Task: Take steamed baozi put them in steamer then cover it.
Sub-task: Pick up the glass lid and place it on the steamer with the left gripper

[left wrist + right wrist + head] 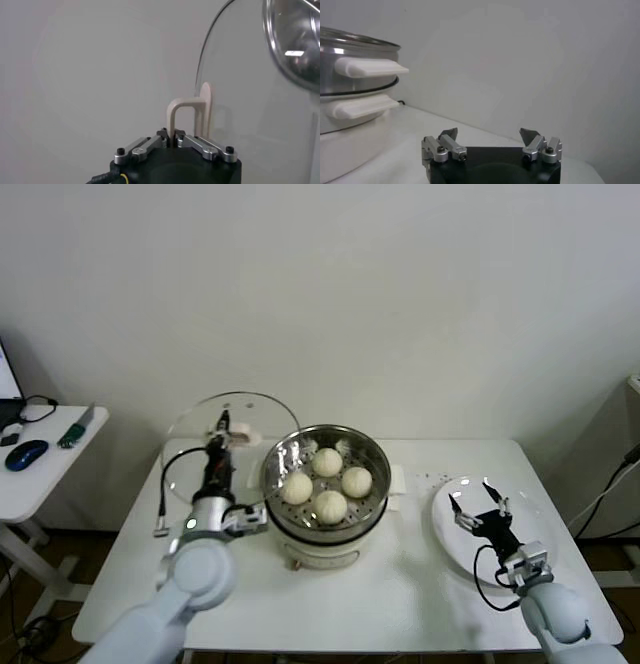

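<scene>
Several off-white baozi (329,481) lie in the shiny steel steamer (372,447) on its white cooker base in the table's middle. My left gripper (222,434) is shut on the white handle (186,117) of the round glass lid (195,424), which it holds roughly level in the air just left of the steamer. In the left wrist view the lid's rim (207,55) curves up beside the steamer wall (295,40). My right gripper (476,502) is open and empty over the white plate (448,529) at the right.
A side table (40,474) at the far left holds a blue mouse (25,454) and small items. The steamer's white handles (367,67) show in the right wrist view. A cable (165,494) loops down from my left gripper.
</scene>
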Robot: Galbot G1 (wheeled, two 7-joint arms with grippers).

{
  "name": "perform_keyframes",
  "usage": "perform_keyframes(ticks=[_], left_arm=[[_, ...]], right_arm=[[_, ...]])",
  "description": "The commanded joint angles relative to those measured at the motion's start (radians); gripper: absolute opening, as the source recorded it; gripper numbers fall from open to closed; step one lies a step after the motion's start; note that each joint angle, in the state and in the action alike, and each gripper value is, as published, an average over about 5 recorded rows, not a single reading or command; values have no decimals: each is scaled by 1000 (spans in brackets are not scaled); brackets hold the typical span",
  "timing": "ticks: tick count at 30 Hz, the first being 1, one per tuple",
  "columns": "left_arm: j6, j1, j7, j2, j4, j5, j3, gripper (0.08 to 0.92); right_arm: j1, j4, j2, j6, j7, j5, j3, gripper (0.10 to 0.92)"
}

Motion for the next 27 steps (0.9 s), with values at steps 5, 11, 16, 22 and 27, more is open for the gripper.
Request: perform_keyframes(ticks=[5, 11, 16, 22, 27], left_arm=[[49, -218, 188, -340, 234, 189, 198, 151], [49, -187, 188, -403, 264, 224, 213, 151], [49, -140, 183, -437, 269, 249, 210, 151], [49, -115, 177, -452, 279, 262, 204, 151], [49, -99, 178, -436, 278, 262, 193, 151]], right_arm=[[-17, -18, -8, 8, -6, -9, 66, 823], [-38, -22, -6, 16, -11, -11, 95, 823], [-51, -30, -5, 23, -16, -11, 111, 823], [-53, -35, -2, 28, -20, -12, 116, 823], [-51, -39, 1, 30, -22, -14, 116, 823]])
